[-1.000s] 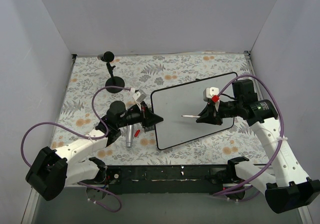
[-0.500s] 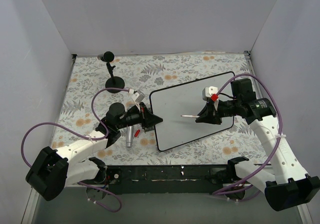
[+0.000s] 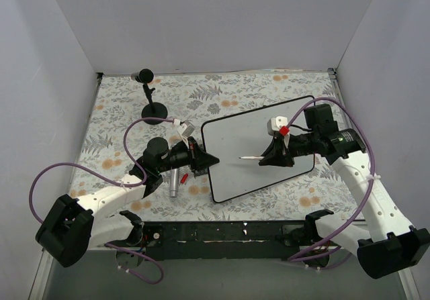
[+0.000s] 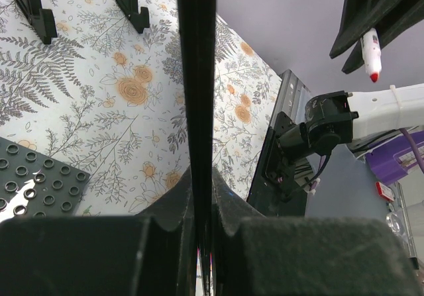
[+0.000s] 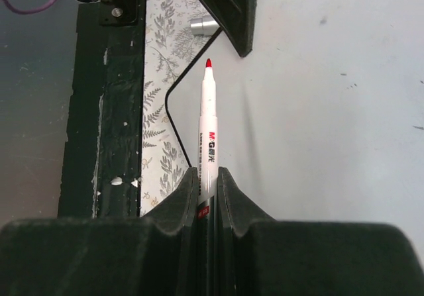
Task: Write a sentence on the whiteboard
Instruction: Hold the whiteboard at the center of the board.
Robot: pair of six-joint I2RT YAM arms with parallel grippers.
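The whiteboard (image 3: 252,129) stands tilted at mid table, its face plain white; the sentence is not yet written. My left gripper (image 3: 205,160) is shut on the board's left edge. In the left wrist view that edge is a black strip (image 4: 196,77) running up from between the jaws of the left gripper (image 4: 203,197). My right gripper (image 3: 270,158) hovers over the board, shut on a white marker (image 3: 250,157). In the right wrist view the marker (image 5: 209,130) sticks out of the right gripper (image 5: 209,180), its red tip (image 5: 209,63) over the whiteboard (image 5: 318,110).
A black stand with a round base (image 3: 153,112) sits at the back left. A silver cylinder (image 3: 174,182) and a small red piece (image 3: 183,178) lie by my left gripper. A dark perforated plate (image 4: 40,183) lies on the floral cloth. White walls enclose three sides.
The right gripper and marker have drifted slightly left over the board. The board's far right corner has shifted a little left. The left gripper keeps its hold.
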